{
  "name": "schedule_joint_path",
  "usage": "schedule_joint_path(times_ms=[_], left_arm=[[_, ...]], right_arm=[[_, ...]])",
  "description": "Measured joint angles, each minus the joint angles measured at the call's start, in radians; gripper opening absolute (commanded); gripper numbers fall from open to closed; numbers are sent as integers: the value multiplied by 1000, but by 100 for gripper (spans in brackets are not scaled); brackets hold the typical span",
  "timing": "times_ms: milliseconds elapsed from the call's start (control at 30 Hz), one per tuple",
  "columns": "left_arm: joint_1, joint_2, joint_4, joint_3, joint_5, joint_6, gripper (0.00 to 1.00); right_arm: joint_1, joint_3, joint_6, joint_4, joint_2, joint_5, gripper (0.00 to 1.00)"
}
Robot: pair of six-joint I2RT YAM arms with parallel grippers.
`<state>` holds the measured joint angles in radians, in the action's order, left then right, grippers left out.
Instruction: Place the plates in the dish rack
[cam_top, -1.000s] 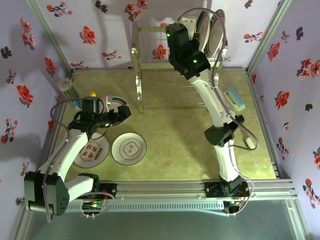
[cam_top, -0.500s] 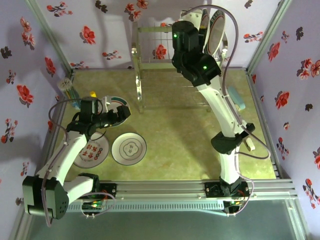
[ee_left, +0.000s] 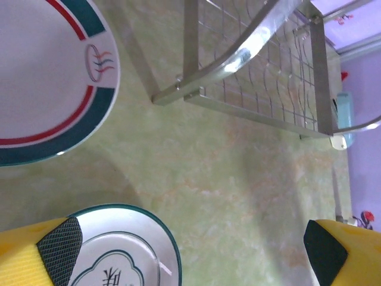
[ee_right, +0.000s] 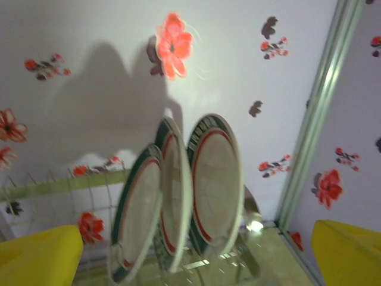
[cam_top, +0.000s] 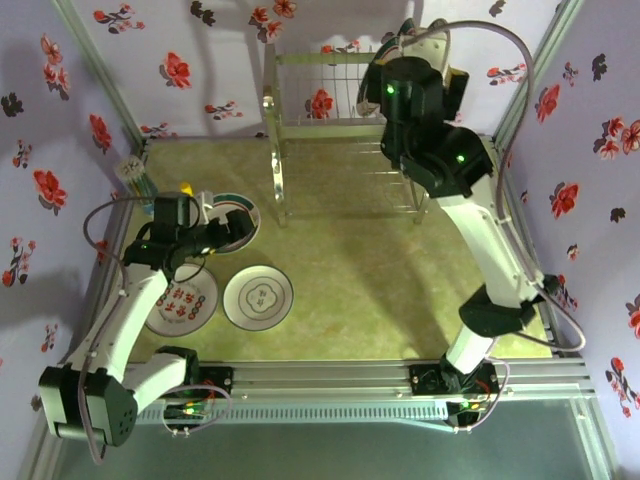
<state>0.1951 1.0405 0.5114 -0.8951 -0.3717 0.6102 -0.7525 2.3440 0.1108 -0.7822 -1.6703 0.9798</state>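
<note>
Three green-and-red-banded plates stand on edge side by side in the dish rack (ee_right: 59, 186): the left plate (ee_right: 138, 223), the middle plate (ee_right: 177, 196) and the right plate (ee_right: 217, 182). My right gripper (ee_right: 193, 262) is open just in front of them, touching none. On the table lie a banded plate (cam_top: 238, 212), a plain plate with a centre motif (cam_top: 258, 297) and a red-patterned plate (cam_top: 182, 305). My left gripper (ee_left: 190, 253) hovers open over the banded plate (ee_left: 47, 83). The rack (cam_top: 275, 150) stands at the back.
A bundle of cutlery (cam_top: 135, 175) and a small yellow thing (cam_top: 187, 187) lie at the far left. A pale blue object (ee_left: 344, 116) rests beyond the rack's leg. Flowered walls close in the table on three sides.
My right gripper has opened and pulled back up and to the right from the rack, where a plate stays. The left arm has shifted slightly.
</note>
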Motion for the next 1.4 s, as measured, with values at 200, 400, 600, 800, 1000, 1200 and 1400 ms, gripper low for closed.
schedule_joint_path(times_ms=[200, 400, 600, 800, 1000, 1200, 1400], left_arm=[[-4, -45, 153, -98, 132, -8, 100], [-6, -97, 284, -102, 231, -20, 100], [-10, -120, 349, -67, 273, -19, 100], [-14, -122, 410, -29, 325, -7, 100], [-26, -161, 441, 74, 350, 79, 100], [-27, -233, 480, 160, 399, 232, 100], [-28, -259, 470, 228, 397, 351, 100]], right_arm=[[25, -360, 145, -87, 234, -27, 99], [35, -861, 296, -43, 509, -155, 99], [34, -1137, 425, -25, 538, -369, 99], [34, -1341, 508, 95, 537, -599, 99], [32, -1426, 579, 211, 531, -729, 98], [32, -1462, 630, 274, 484, -778, 98], [32, -1466, 655, 323, 455, -817, 98]])
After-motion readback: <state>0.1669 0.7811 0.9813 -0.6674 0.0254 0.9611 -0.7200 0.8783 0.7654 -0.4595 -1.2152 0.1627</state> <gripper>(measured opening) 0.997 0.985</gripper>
